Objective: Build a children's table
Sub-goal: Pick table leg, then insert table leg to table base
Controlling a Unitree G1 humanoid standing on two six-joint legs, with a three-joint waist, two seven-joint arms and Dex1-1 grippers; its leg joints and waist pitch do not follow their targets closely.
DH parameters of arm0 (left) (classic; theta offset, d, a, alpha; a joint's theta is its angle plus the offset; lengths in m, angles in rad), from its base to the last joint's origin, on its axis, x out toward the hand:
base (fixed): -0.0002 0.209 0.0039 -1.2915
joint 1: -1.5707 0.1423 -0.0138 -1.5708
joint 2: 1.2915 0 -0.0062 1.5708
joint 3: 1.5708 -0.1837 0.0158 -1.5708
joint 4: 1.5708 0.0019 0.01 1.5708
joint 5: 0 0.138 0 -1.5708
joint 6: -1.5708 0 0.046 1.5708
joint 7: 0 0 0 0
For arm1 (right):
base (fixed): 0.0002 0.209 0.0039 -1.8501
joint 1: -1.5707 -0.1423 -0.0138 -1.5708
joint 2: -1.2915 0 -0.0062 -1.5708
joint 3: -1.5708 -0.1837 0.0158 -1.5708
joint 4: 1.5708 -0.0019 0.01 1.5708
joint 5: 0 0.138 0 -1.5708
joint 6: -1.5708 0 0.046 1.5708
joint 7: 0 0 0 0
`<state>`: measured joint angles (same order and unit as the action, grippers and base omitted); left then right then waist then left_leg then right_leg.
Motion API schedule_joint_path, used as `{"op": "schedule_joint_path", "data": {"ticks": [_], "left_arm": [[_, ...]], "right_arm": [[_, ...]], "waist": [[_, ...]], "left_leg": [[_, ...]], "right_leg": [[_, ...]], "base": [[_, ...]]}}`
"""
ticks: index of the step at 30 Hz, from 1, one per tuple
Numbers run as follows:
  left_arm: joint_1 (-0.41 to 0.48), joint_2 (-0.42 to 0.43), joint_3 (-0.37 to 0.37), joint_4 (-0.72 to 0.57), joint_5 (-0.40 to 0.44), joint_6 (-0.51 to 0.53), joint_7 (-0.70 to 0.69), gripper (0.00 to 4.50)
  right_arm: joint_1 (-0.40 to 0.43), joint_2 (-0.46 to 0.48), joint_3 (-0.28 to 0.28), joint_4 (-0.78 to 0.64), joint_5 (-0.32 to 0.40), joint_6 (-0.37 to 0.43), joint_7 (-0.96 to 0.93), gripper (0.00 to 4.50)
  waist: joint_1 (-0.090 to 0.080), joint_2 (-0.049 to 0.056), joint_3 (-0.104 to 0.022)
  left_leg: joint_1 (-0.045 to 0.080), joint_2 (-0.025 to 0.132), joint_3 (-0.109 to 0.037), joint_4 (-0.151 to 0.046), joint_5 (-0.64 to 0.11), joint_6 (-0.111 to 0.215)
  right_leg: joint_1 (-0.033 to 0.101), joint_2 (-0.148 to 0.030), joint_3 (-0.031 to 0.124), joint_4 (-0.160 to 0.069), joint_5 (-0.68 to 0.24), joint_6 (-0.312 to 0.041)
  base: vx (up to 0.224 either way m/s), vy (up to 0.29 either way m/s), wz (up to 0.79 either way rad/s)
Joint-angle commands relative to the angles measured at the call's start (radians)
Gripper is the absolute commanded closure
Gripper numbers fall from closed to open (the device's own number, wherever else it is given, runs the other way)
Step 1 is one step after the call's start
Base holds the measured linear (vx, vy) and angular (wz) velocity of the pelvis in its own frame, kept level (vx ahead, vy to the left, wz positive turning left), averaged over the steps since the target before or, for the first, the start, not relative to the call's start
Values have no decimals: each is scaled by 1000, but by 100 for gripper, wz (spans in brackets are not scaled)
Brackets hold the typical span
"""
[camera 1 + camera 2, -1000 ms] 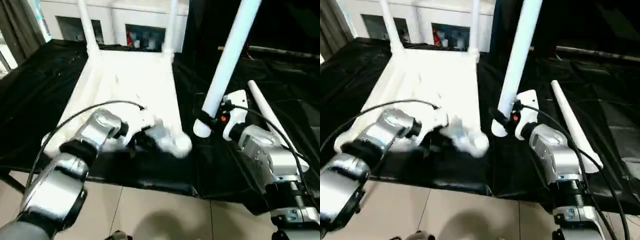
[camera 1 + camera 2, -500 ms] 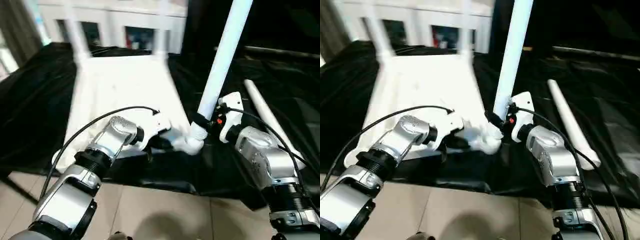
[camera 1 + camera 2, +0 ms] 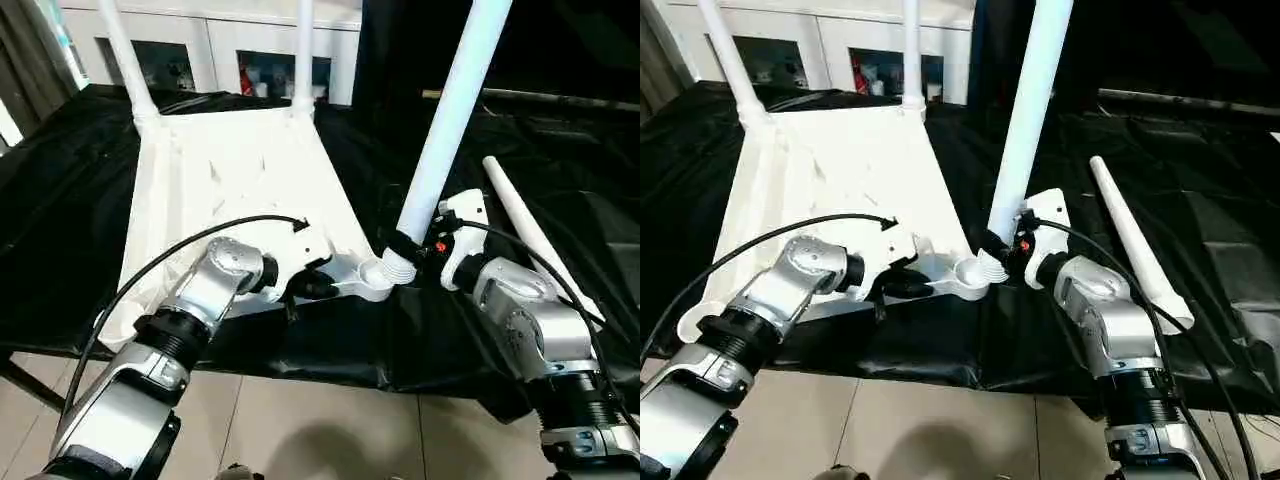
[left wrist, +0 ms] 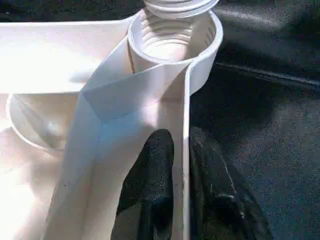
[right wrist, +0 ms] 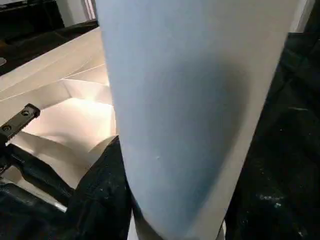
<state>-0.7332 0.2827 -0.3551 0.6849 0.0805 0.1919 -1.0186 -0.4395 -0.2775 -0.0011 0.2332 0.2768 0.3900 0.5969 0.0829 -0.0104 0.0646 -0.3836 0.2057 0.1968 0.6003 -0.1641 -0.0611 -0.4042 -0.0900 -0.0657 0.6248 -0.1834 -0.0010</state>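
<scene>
Tabletop (image 3: 240, 180) lay upside down on black-draped table (image 3: 60, 200). Right claw (image 3: 408, 247) gripped a leg (image 3: 445, 130) upright, threaded end at the near corner socket (image 4: 172, 45). Left claw (image 4: 180, 165) pinched the tabletop's rim beside that socket.

text: none readable | labels: none | brands: none | numbers: none

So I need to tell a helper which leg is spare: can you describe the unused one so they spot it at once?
Start at the upturned white tabletop on the black cloth. To its right, past the leg that the right tool holds over a corner socket, the spare leg lies flat on the cloth, the only one not upright.
</scene>
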Motion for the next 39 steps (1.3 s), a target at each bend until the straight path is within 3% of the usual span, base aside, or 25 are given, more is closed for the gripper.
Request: {"op": "schedule_joint_path", "data": {"ticks": [1,6,11,12,17,19,24,28,30,32,39], "left_arm": [[-23,15,31,14,2,-6,24,381],[-29,30,24,34,5,-10,0,381],[-28,37,24,44,4,-11,-13,381],[-25,39,26,41,1,-7,-22,410],[-20,38,31,36,-11,-4,-27,436],[-24,29,37,40,-18,4,-22,397],[-37,18,51,55,-22,1,3,369],[-44,16,62,66,-20,-5,18,345],[-41,21,59,62,-20,7,-4,374],[-36,24,57,53,-22,19,-12,375],[-25,27,48,38,-33,37,-37,438]], "right_arm": [[-4,-5,-2,-30,5,15,5,259],[-2,-6,1,-34,6,18,7,259],[2,-7,3,-37,6,21,10,259],[2,-8,4,-36,6,20,11,259],[3,-9,7,-33,4,20,14,259],[4,-10,8,-32,3,20,15,259],[2,-14,10,-29,-2,18,19,259],[-2,-15,10,-26,-4,20,21,259],[-3,-16,12,-26,-5,20,23,259],[-3,-16,13,-25,-7,20,24,259],[-11,-14,21,-23,-3,25,35,259]], "waist": [[3,4,-75],[2,5,-74],[3,7,-75],[3,7,-75],[4,5,-76],[3,5,-77],[3,4,-77],[5,2,-75],[5,0,-73],[5,2,-73],[3,1,-75]], "left_leg": [[22,22,-16,-74,-255,-11],[24,22,-18,-77,-281,-22],[24,22,-18,-77,-272,-23],[24,23,-18,-77,-269,-23],[21,22,-17,-77,-253,-18],[21,23,-17,-77,-245,-16],[22,22,-15,-75,-237,-9],[23,22,-16,-77,-257,-13],[23,22,-16,-77,-264,-15],[23,23,-16,-78,-263,-16],[20,23,-18,-79,-248,-14]], "right_leg": [[47,-54,42,-84,-221,-209],[44,-54,42,-90,-272,-189],[43,-53,43,-87,-246,-195],[44,-53,43,-86,-236,-198],[47,-54,43,-83,-210,-207],[48,-54,42,-81,-197,-210],[47,-53,43,-80,-179,-219],[47,-55,43,-86,-225,-207],[45,-55,43,-89,-250,-197],[44,-55,43,-90,-259,-193],[47,-55,43,-85,-234,-197]], "base": [[0,0,0],[0,0,0],[0,0,0],[0,0,0],[0,0,0],[0,0,0],[0,0,0],[0,0,0],[0,0,0],[0,0,0],[0,0,0]]}}
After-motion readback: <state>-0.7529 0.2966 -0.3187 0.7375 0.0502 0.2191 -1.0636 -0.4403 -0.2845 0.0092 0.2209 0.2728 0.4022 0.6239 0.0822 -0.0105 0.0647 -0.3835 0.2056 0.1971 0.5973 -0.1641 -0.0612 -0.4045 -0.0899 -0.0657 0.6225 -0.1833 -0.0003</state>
